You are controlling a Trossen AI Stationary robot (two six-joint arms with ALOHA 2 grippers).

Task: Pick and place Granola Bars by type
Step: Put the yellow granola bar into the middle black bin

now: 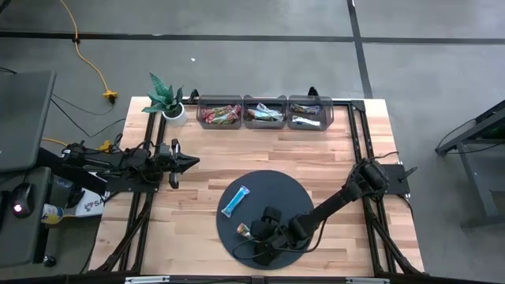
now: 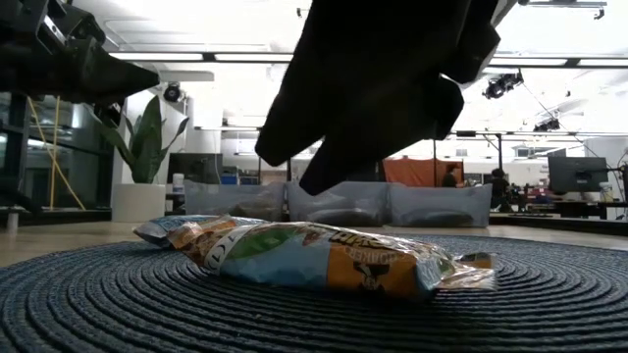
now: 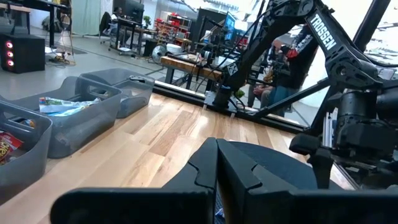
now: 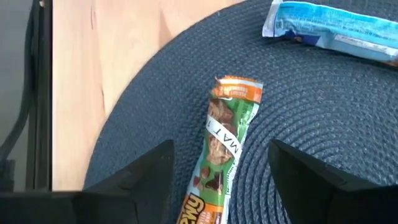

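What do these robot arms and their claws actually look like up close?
Both arms are dark, jointed metal. White lettering reading TROSSEN runs along the right arm. The left gripper ends in two tapered black fingers; the right gripper has broad, flat black fingers. Black cables trail near each base.

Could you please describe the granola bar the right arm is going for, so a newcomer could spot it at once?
Find the dark round mat on the wooden table. Near its left front edge, under the right gripper with its open jaws, lies the green-and-orange granola bar. The only other bar on the mat, the light blue bar, lies apart.

Grey concrete floor [image 1: 237, 71], yellow cable [image 1: 91, 63], ceiling strip lights [image 2: 245, 57]
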